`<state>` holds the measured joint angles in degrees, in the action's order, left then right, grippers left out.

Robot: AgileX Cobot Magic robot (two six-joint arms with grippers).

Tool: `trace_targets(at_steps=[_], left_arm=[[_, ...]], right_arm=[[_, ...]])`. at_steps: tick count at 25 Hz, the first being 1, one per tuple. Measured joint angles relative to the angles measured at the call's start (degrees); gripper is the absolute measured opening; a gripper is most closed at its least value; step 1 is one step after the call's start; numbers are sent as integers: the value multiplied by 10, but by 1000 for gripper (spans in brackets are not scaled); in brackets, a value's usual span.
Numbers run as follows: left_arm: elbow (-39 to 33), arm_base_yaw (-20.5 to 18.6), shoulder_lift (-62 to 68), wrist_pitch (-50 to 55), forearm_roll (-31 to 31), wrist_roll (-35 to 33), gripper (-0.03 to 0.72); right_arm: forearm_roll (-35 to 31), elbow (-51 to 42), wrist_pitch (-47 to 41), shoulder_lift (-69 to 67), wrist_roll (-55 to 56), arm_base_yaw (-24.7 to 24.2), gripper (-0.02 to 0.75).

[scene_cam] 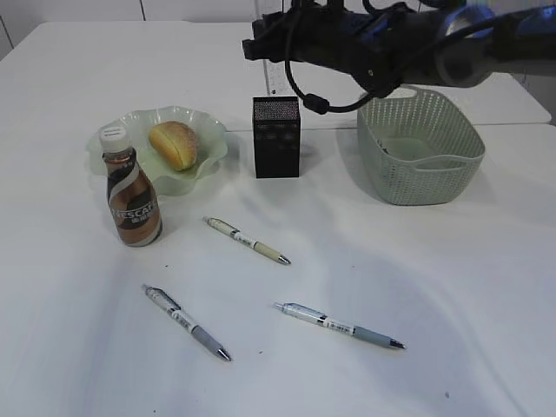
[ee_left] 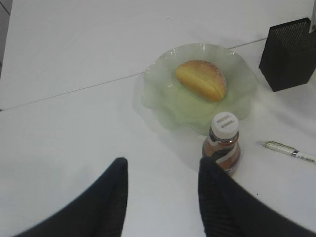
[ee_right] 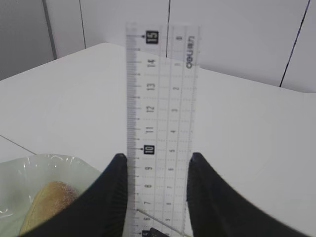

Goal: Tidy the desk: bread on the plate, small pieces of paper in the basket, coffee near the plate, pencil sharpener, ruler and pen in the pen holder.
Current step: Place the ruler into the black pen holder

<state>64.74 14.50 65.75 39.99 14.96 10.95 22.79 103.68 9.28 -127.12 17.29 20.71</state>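
Right wrist view: ruler betw. end effector fingers; exterior shows part of it.

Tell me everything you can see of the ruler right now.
The ruler is a short, flat strip of clear plastic with dark graduation marks, numbers and a brand word printed on it. It stands upright between the two dark fingers of the right end effector, which hold it by its long edges. Its lower end sits at the pen holder, a black mesh box; in the exterior view pale parts of it show above that box, both under and above the gripper. How far in it reaches cannot be told.
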Motion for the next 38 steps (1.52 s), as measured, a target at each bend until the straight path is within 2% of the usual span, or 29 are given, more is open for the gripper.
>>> trace_targets(at_steps=[8,19,38], left_arm=[[0,0,0,-2,12,0,328],[0,0,0,-8,16,0,328],[0,0,0,-20,16,0,327]], right_arm=[[2,0,80,-31,0,-11,290],[2,0,109,-56,0,-28,290],[3,0,126,-88,0,-28,290]])
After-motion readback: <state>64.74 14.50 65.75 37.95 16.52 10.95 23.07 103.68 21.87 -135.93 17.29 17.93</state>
